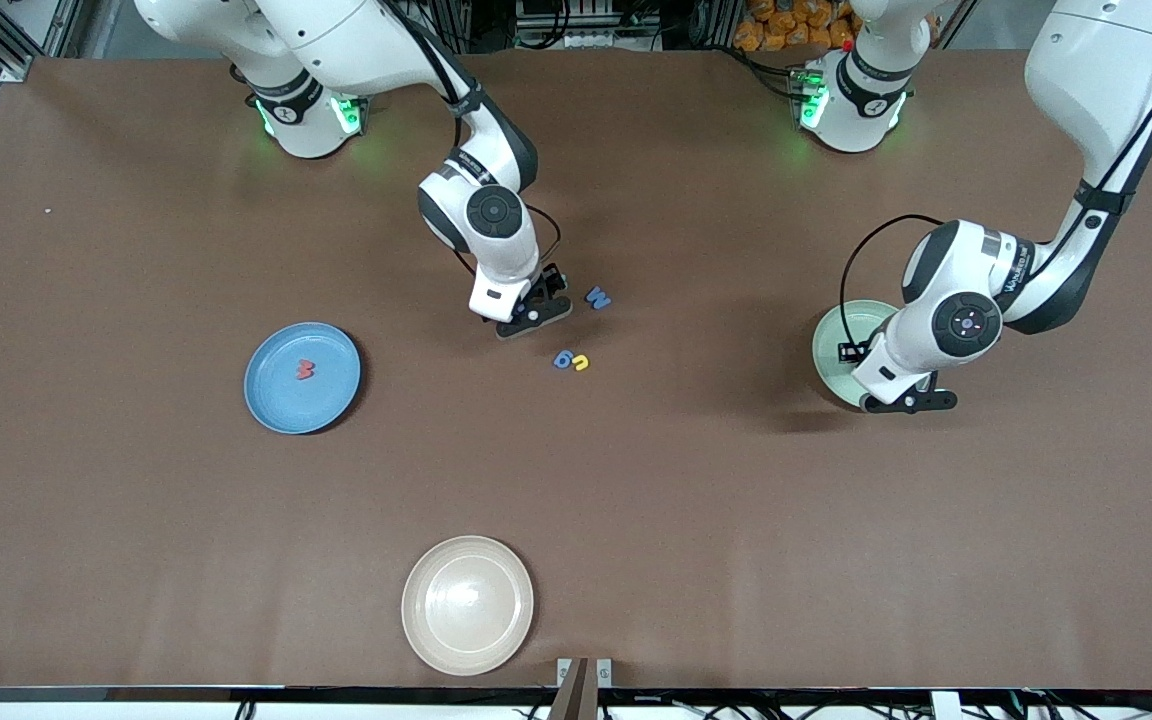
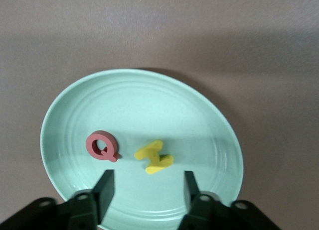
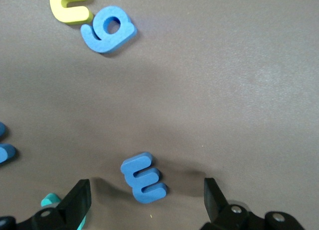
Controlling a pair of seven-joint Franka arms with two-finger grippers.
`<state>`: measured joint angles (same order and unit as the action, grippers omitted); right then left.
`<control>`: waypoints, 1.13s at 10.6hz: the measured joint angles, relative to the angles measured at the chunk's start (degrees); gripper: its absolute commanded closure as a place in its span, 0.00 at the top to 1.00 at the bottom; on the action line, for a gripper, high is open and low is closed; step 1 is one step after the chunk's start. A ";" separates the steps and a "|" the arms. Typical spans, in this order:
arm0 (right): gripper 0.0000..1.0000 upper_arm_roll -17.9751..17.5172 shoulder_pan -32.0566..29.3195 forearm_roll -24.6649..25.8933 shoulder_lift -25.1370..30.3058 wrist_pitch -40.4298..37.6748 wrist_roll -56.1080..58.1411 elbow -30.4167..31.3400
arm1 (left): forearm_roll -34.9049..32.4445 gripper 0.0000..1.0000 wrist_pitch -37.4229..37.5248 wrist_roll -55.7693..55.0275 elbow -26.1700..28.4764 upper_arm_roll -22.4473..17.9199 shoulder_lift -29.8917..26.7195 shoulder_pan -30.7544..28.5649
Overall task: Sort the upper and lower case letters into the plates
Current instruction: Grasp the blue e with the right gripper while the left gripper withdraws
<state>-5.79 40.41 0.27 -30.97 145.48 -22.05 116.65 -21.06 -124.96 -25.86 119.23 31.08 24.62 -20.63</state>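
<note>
1. A cream-beige plate lies nearest the front camera, bare.
2. The blue plate holds a red letter; the mint plate holds a red Q and a yellow letter.
3. The left gripper hovers over the mint plate, fingers spread, nothing held: a drop looks just finished.
4. The right gripper, jaws wide, straddles a blue E on the table; closing on it comes next.
5. A blue g and yellow letter wait nearby.

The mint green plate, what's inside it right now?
In the mint green plate lie a red-pink Q and a yellow letter, apart from each other. The left gripper hangs open over the plate's rim; the strip beneath its fingers is covered.
</note>
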 measured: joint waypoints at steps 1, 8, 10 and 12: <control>1.00 -0.28 0.02 0.00 0.00 0.00 0.00 0.00 | 0.00 1.00 -0.10 0.00 -0.58 0.71 -0.39 -0.01; 0.86 -0.75 0.11 0.01 -0.31 0.14 0.00 -0.01 | 0.00 1.00 4.54 -0.03 -11.68 9.66 -3.57 0.05; 0.75 -0.73 0.10 0.01 -0.31 0.31 -0.01 -0.21 | 0.00 1.00 5.55 -0.08 -13.28 12.38 -3.88 0.16; 0.74 -0.64 0.10 0.09 -0.34 0.27 -0.01 -0.21 | 0.00 1.00 5.57 -0.08 -13.34 14.17 -3.85 0.59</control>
<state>-6.42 40.51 0.36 -31.31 145.76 -22.05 116.44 -21.06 -119.39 -25.94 105.90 45.25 20.77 -20.03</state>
